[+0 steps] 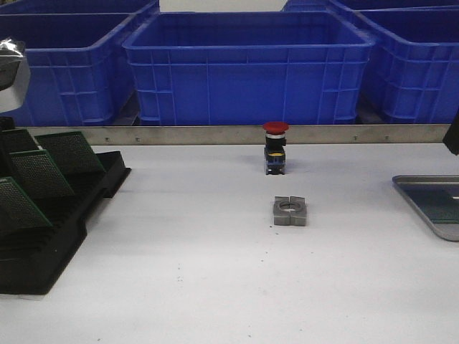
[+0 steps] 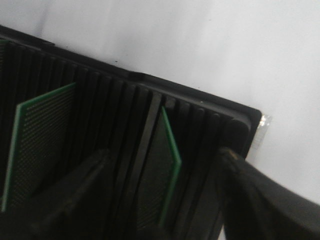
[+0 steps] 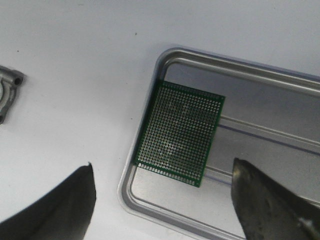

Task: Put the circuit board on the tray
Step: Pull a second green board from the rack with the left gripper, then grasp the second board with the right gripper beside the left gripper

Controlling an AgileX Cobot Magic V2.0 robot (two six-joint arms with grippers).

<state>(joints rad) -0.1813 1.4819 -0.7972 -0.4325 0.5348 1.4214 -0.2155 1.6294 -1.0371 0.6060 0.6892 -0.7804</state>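
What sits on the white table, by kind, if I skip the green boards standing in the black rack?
Black slotted rack: 1
Silver tray: 1
Green circuit board lying in the tray: 1
Red-capped push button: 1
Grey metal block with a round hole: 1
Total: 5

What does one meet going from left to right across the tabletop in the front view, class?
Black slotted plastic rack holding green perforated circuit boards → red-capped push button, with just in front of it a square grey metal block with a round hole → shallow silver-grey metal tray with a raised rim.
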